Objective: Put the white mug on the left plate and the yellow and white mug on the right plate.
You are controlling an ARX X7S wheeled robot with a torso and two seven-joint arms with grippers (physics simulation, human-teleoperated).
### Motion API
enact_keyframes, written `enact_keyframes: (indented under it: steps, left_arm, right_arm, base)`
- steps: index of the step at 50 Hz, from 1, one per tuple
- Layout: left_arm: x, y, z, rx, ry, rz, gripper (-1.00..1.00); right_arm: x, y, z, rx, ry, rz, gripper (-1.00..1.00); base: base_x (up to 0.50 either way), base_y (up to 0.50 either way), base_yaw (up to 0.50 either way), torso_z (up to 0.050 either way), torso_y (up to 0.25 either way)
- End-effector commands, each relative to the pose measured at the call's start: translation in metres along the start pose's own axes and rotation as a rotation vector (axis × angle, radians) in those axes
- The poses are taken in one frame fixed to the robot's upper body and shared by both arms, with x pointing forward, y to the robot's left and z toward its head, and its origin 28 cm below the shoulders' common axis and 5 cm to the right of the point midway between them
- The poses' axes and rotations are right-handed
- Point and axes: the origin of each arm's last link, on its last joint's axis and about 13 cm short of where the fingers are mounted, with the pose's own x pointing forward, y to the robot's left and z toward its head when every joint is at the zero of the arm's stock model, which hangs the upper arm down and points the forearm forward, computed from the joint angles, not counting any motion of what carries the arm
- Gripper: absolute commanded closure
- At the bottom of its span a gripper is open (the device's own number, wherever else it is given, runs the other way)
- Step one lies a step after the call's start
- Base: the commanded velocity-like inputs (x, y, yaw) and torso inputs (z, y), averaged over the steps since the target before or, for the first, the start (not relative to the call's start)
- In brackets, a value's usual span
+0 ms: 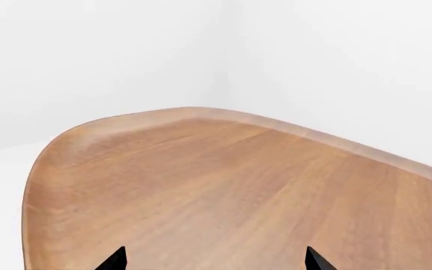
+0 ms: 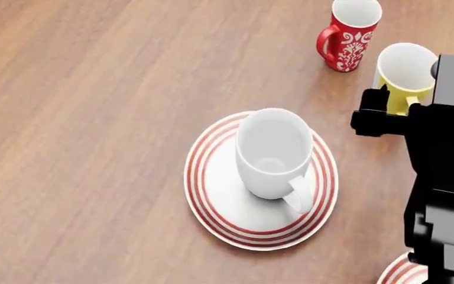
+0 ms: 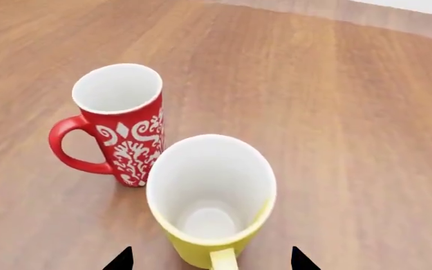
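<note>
Two sets of jaws spread open; right gripper (image 3: 210, 259) straddling small yellow, white-lined mug (image 3: 211, 199); large glossy white mug (image 2: 273, 154) upright on red-ringed round plate (image 2: 219, 207), mid-table.

Red mug (image 2: 347, 34) with white floral pattern, upright on the wooden bench (image 2: 93, 118), handle toward the bench's left side. Pale wall (image 1: 126, 50) beyond the bench's rounded edge.
</note>
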Motion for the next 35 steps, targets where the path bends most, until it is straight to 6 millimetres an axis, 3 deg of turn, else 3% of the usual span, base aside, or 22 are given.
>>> enact_keyframes:
  steps: [1, 12, 19, 30, 35]
  left_arm:
    - [-0.0003, 0.0004, 0.0009, -0.001, -0.001, 0.006, -1.0]
    - [0.0003, 0.0006, 0.0012, 0.004, -0.015, 0.014, -1.0]
    - [0.0005, 0.0003, 0.0006, -0.007, -0.009, 0.011, -1.0]
    - [-0.0003, 0.0004, 0.0006, -0.008, -0.016, 0.004, -1.0]
    - [-0.0006, 0.0007, 0.0007, -0.013, -0.016, -0.003, -1.0]
  right_arm:
    - [-0.0038, 0.0006, 0.0053, -0.024, -0.068, -0.01, -1.0]
    - [-0.0057, -0.0021, 0.0034, -0.029, -0.07, -0.016, -1.0]
    - [-0.0061, -0.0024, 0.0032, -0.025, -0.067, -0.018, -1.0]
    - [-0.0073, -0.003, 0.0057, -0.019, -0.076, -0.023, -1.0]
    - [-0.0087, -0.0033, 0.0087, -0.016, -0.091, -0.022, -1.0]
  base:
    - [0.0, 0.0, 0.0, 0.0, 0.0]
    - [0.0, 0.0, 0.0, 0.0, -0.007]
    - [0.0, 0.0, 0.0, 0.0, -0.243]
    - [0.0, 0.0, 0.0, 0.001, -0.068]
    - [0.0, 0.0, 0.0, 0.009, -0.25]
